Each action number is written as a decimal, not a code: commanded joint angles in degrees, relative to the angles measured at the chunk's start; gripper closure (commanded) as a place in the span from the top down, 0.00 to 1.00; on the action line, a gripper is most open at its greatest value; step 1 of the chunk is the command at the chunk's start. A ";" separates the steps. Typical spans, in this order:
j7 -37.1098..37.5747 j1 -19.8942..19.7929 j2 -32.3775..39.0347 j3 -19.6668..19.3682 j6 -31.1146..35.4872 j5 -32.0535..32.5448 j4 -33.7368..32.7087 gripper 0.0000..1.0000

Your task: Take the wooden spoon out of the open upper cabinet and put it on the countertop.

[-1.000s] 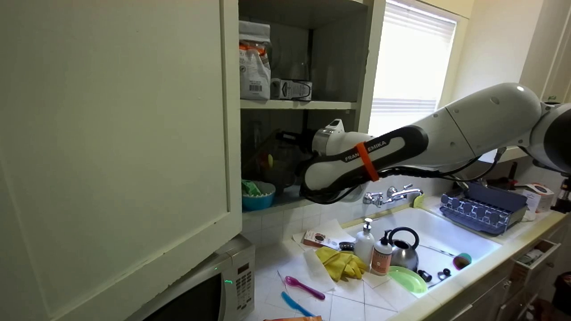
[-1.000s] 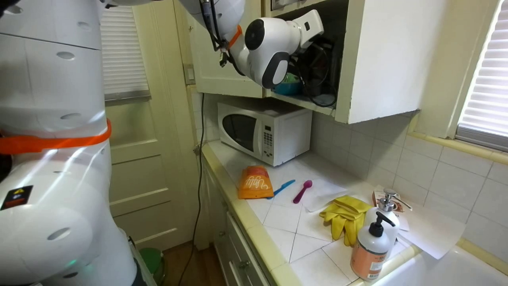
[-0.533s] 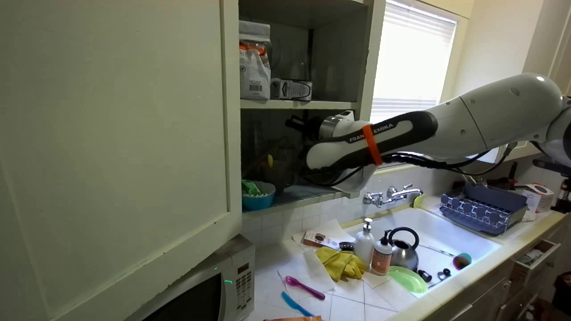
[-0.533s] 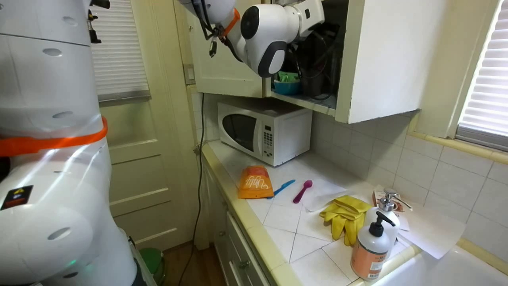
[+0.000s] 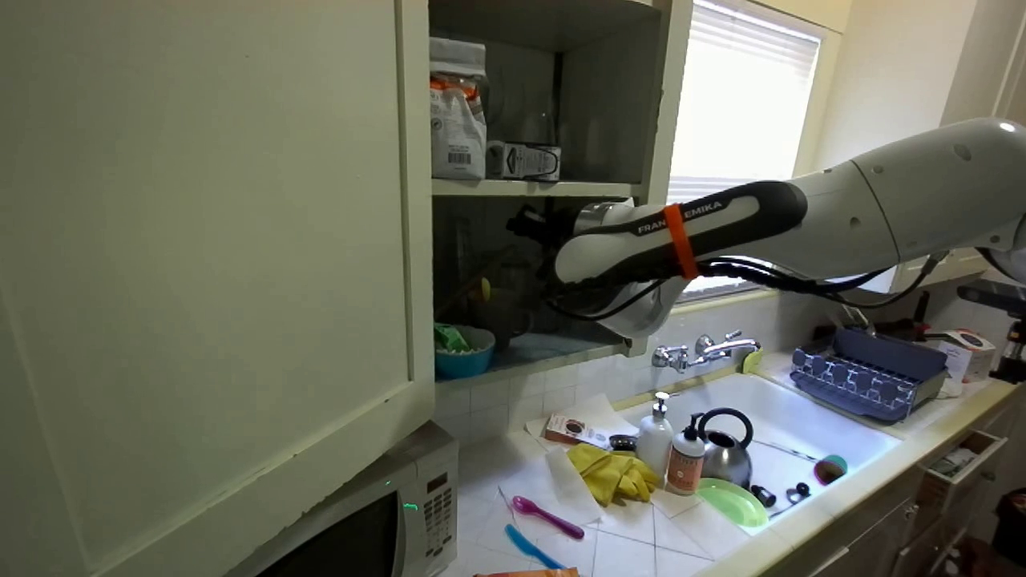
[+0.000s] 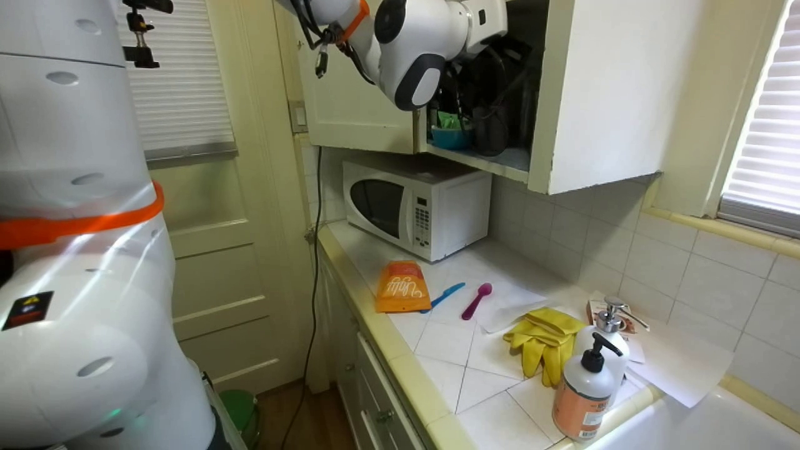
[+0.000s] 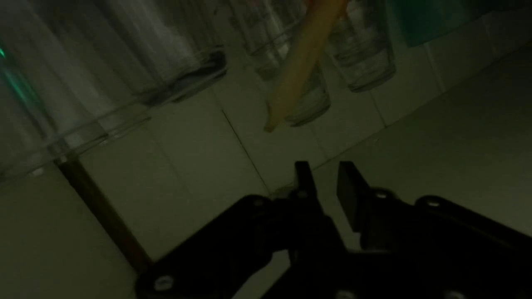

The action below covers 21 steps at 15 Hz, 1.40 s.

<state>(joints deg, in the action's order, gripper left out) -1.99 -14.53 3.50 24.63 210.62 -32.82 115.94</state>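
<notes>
The wooden spoon (image 7: 297,70) shows in the wrist view as a long tan handle, its narrow end pointing down toward the fingers; its head is out of view. It is too dark to make out surely in the exterior views. My gripper (image 7: 324,166) is open with a modest gap and nothing between its fingers. In an exterior view the gripper (image 5: 525,223) is inside the open upper cabinet (image 5: 535,189), just under the middle shelf. The cabinet also shows in an exterior view (image 6: 615,94). The white tiled countertop (image 6: 440,378) lies below.
Clear glasses (image 7: 363,70) and a clear container (image 7: 104,70) stand by the spoon. A blue bowl (image 5: 465,362) sits on the lower shelf. A microwave (image 6: 459,209), orange pouch (image 6: 403,289), blue knife (image 6: 449,292), magenta spoon (image 6: 477,302), yellow gloves (image 6: 542,337) and soap bottles (image 6: 584,394) are on the countertop.
The arm and wrist have risen, and the forearm has drawn back. The gripper is higher in the cabinet, closer under the middle shelf. Objects on the countertop have not moved.
</notes>
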 commanded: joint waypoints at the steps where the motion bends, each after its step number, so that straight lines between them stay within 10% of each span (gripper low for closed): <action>1: 1.28 0.23 -3.69 0.44 -6.12 -2.55 2.25 0.54; 7: 3.06 0.29 -2.61 0.61 -9.26 -3.10 2.77 0.99; 21: 5.78 0.51 2.72 1.24 -4.39 -1.16 -0.88 1.00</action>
<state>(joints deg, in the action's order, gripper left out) 1.67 -14.21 3.75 25.36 203.80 -34.46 117.25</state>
